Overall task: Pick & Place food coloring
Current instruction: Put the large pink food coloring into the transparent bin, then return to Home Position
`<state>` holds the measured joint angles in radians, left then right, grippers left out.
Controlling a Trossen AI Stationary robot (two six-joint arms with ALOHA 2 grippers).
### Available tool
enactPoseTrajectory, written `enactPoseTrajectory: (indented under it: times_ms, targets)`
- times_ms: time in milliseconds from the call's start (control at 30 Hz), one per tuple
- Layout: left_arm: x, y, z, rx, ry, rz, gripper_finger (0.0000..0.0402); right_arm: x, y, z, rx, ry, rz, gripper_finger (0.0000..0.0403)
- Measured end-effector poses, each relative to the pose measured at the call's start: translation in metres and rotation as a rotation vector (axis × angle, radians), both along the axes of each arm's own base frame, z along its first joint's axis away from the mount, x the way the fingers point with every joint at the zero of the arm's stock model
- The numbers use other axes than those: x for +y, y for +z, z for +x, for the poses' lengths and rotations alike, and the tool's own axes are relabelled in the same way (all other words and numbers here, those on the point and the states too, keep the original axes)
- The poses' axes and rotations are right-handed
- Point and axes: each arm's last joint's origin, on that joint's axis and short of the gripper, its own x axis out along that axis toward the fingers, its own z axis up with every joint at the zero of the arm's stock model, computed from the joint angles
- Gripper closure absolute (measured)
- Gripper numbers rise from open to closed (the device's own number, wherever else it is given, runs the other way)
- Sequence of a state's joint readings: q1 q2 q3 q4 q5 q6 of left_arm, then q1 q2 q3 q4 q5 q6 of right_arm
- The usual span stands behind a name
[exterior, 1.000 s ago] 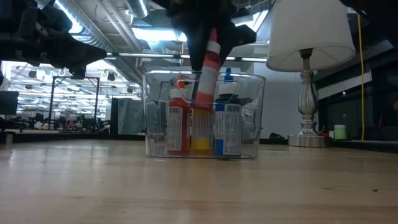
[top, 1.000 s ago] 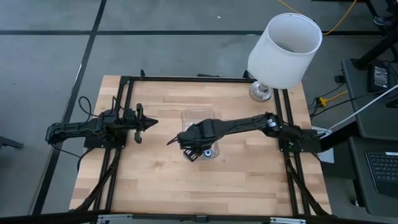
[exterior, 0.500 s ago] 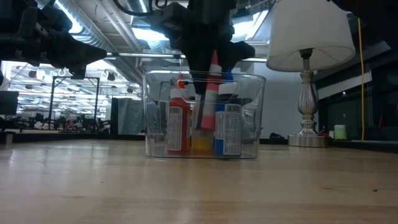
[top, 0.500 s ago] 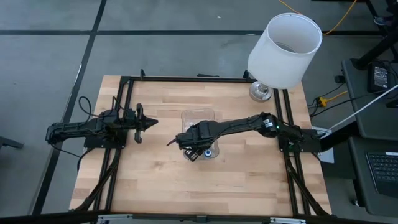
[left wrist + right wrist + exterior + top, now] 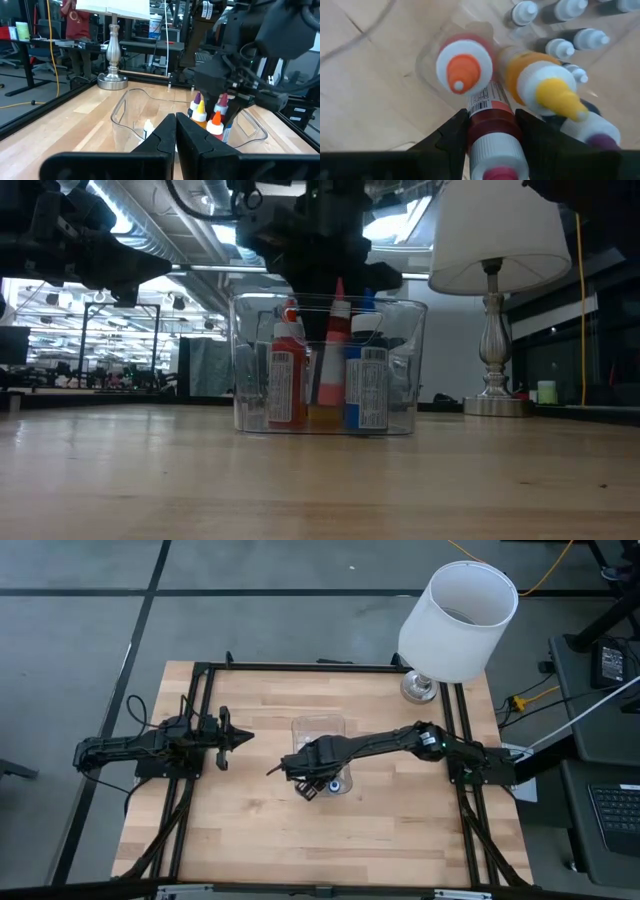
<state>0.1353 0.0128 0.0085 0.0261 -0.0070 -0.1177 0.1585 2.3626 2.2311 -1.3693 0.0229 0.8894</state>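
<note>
I am lowering the red-capped bottle (image 5: 492, 132) deeper into the tray (image 5: 400, 370) — right pincer (image 5: 492, 125) pinching it, nearly seated at six o'clock.

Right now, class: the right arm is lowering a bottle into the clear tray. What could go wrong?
1. The red bottle in the right tool sits tight against the orange-capped bottle and yellow-capped bottle; it may topple them.
2. The tool may snag the clear tray rim when leaving.
</note>
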Motion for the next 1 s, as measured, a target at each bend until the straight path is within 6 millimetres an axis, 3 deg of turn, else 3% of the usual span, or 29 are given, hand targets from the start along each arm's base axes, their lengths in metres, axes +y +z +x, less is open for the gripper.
enactPoseTrajectory:
  times_ms: [633, 833, 1000]
  targets:
    - [0.0, 0.0, 0.0, 0.0, 0.0, 0.0, 0.0394, 0.002, 0.0, 0.002, -0.007, 0.012, 0.025, 0.0187]
    - [0.0, 0.0, 0.0, 0.0, 0.0, 0.0, 0.0395, 0.007, 0.033, -0.002, -0.05, 0.031, -0.003, 0.0185]
    - [0.0, 0.0, 0.0, 0.0, 0.0, 0.0, 0.0395, 0.01, 0.08, -0.021, -0.183, 0.096, -0.043, 0.0185]
